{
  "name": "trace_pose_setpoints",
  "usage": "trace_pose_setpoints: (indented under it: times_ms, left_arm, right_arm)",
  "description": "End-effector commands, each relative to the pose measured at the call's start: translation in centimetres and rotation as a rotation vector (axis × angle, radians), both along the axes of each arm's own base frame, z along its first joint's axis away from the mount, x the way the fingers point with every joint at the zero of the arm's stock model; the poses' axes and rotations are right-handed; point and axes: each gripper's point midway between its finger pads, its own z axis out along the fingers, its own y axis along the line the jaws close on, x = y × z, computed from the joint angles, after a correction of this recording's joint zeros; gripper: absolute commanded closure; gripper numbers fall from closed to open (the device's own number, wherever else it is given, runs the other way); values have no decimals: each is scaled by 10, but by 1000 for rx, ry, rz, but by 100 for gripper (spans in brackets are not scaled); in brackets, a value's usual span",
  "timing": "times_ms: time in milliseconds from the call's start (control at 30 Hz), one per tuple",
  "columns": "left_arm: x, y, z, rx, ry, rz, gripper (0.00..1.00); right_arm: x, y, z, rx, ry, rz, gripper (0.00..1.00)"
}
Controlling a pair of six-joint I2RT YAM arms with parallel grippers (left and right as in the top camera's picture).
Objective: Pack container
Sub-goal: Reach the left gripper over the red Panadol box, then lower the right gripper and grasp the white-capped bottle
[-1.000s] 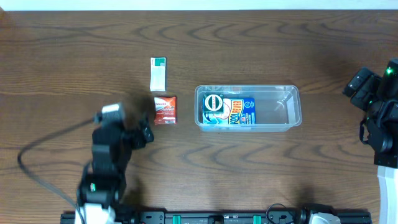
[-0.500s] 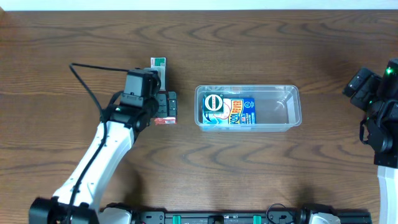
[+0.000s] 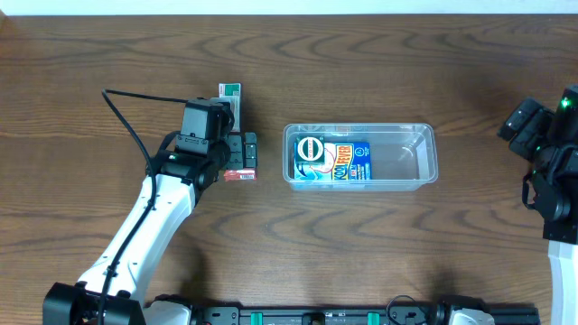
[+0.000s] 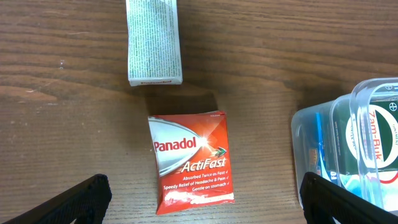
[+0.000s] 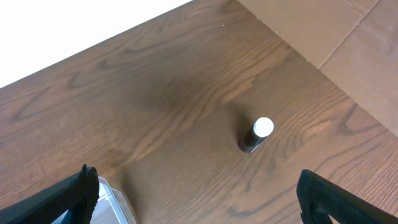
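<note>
Clear container [image 3: 435, 153], open side up, long axis running left to right across the table [image 3: 361, 235], left gripper [image 3: 249, 153] spread wide over red packet [image 4: 191, 158], right gripper [image 5: 199, 199] likewise spread

Overhead view: the left gripper [image 3: 246, 153] covers most of the red packet [image 3: 240, 176], leaving only a red strip exposed. It also hides the lower part of the white-and-green sachet [image 3: 231, 90], and the right arm [image 3: 551, 162] is cut by the frame's right edge. Left wrist view: the sachet runs off the top edge, the container [image 4: 351, 149] off the right edge, and only the tips of the fingers [image 4: 81, 202] enter at the bottom corners. Right wrist view: a single corner of the container shows at the lower left, and the small dark, white-capped object [image 5: 256, 135], possibly a bottle, is too small to identify.
</note>
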Motion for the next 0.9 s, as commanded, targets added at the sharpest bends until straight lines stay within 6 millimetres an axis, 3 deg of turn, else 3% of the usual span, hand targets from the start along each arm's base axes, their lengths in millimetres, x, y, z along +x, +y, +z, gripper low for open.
trace_pose_setpoints:
  times_ms: [0, 200, 333, 467, 667, 867]
  left_arm:
    - [5, -1, 7, 3, -20, -15, 2]
    - [1, 0, 5, 7, -1, -14, 2]
    - [-1, 0, 3, 9, 7, -14, 2]
    - [-1, 0, 3, 9, 8, -15, 2]
    - [-2, 0, 2, 10, 14, -15, 2]
    - [-10, -1, -3, 5, 53, -23, 2]
  right_arm:
    - [-2, -5, 4, -15, -2, -14, 1]
    - [9, -7, 17, -36, -67, -10, 1]
    - [4, -12, 8, -108, 31, 25, 1]
    - [13, -17, -2, -87, 76, 83, 1]
    - [3, -62, -34, 92, 190, -52, 1]
    - [4, -109, -83, 232, 276, -156, 15]
